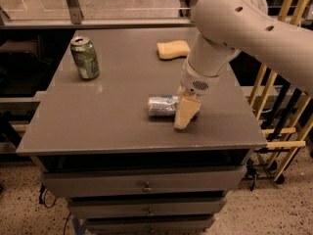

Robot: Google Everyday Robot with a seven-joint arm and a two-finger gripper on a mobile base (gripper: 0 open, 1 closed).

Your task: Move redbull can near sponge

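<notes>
Cans on the grey table [112,121] number two. One is the redbull can [162,105], slim and silver with blue markings, lying on its side towards the front right of the tabletop with its long axis running left to right. The other is a wider green can [84,58], standing upright near the back left corner, well apart from everything else. A single sponge [173,49], pale yellow with wavy edges, lies flat near the back edge, right of the middle. It is apart from the redbull can, with bare tabletop between the two.

One arm [244,28], pale and bulky, comes in from the upper right and bends down to the table. At its end is the one gripper [186,117], cream-coloured, pointing down and slightly left. It sits low at the right end of the redbull can and covers that end from view. It looks to be touching the can or just beside it, but which of the two cannot be told. Whether the gripper is wide, narrow or clamped on the can also cannot be told, since its near side hides what lies behind it.

Below the tabletop three drawer fronts [145,182] are stacked one under another, each with a small knob in the middle. Several yellow wooden rails [274,111] lean to the right of the table
</notes>
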